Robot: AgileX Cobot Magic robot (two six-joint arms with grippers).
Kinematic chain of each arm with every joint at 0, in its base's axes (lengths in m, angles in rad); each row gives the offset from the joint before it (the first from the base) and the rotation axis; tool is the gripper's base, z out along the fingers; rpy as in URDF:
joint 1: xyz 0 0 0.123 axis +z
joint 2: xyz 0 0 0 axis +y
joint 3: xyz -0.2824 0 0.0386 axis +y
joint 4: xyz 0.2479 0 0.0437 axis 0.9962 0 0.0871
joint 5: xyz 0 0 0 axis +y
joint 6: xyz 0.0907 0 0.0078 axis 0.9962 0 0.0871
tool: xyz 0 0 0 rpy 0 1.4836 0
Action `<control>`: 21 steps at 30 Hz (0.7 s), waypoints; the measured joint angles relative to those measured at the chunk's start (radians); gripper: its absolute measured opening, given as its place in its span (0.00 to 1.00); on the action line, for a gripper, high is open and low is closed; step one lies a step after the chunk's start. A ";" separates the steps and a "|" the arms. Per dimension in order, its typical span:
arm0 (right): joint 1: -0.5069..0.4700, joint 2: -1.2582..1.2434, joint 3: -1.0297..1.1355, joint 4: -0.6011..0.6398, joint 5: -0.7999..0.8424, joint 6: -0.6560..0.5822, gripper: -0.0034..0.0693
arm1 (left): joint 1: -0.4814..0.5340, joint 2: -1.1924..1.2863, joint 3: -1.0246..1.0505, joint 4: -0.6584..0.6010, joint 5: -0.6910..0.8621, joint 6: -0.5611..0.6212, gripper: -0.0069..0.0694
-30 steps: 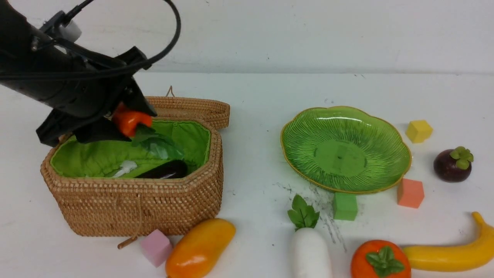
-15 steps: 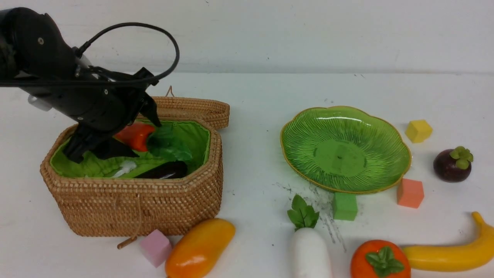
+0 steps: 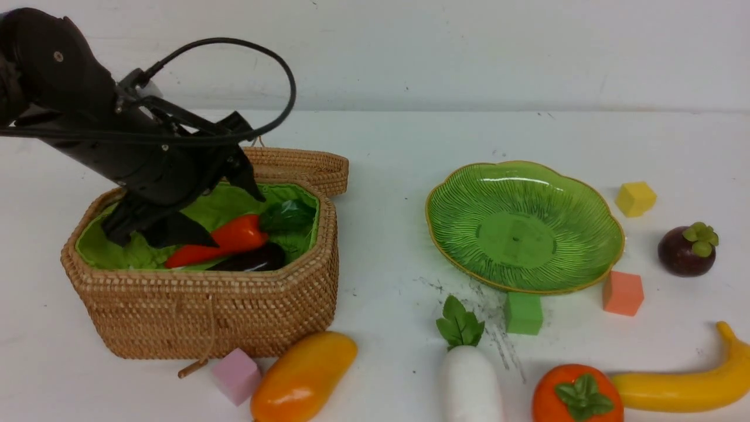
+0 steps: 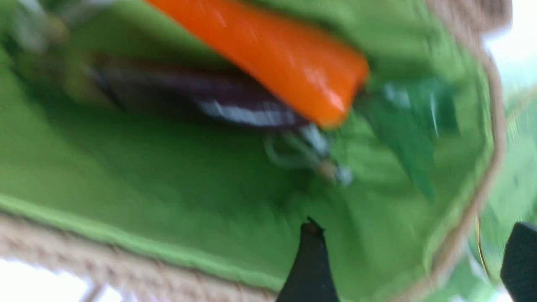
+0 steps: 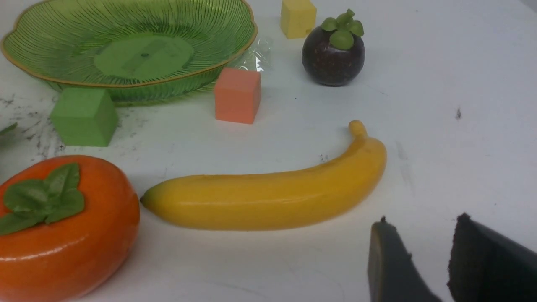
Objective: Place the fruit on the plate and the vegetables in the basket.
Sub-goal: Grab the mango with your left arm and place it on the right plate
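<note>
Found the left hand [image 4: 413,260] over the open basket [image 3: 199,310], spread wide, gripping nothing. Logged the carrot [image 3: 225,240] lying loose inside on the green lining, propped across the eggplant [image 3: 255,258], leafy top toward the basket's right end. Read that as the carrot step done: two of three vegetables housed.

Marked the radish [image 3: 469,381] as the one vegetable outstanding, lying on the surface [image 3: 398,146] near the robot's edge, between the mango [image 3: 304,375] and the persimmon [image 3: 577,395], leaves pointing away from the robot.

Counted no fruit on the plate [image 3: 586,193]. Mango just beside the basket's front wall; persimmon right against the tip of the banana [image 3: 685,387], contact unclear; mangosteen [image 3: 685,252] to the right of the plate.

Caught the right hand [image 5: 421,222] only in its own wrist view: low over the surface, near the banana, parted narrowly, empty.

Judged next: lift the left hand clear of the basket rim without snagging the lining, then go for the radish. Expect that glossy rounded body to want a grip square across its middle.
</note>
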 joint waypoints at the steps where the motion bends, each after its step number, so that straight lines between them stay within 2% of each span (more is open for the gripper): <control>1: 0.000 0.000 0.000 0.000 0.000 0.000 0.38 | 0.000 -0.011 0.001 -0.045 0.023 0.048 0.80; 6: 0.000 0.000 0.000 0.000 0.000 0.000 0.38 | -0.030 -0.064 0.001 -0.154 0.095 0.176 0.79; 11: 0.000 0.000 0.000 0.000 0.000 0.000 0.38 | -0.198 -0.094 0.001 -0.144 0.119 0.247 0.79; 14: 0.000 0.000 0.000 0.000 0.000 0.000 0.38 | -0.301 -0.085 0.001 -0.090 0.119 0.245 0.79; 16: 0.000 0.000 0.000 0.000 0.000 0.000 0.38 | -0.388 -0.065 0.001 -0.011 0.119 0.209 0.79; 21: 0.000 0.000 0.000 0.000 0.000 0.000 0.38 | -0.482 -0.002 0.000 0.125 0.132 0.099 0.79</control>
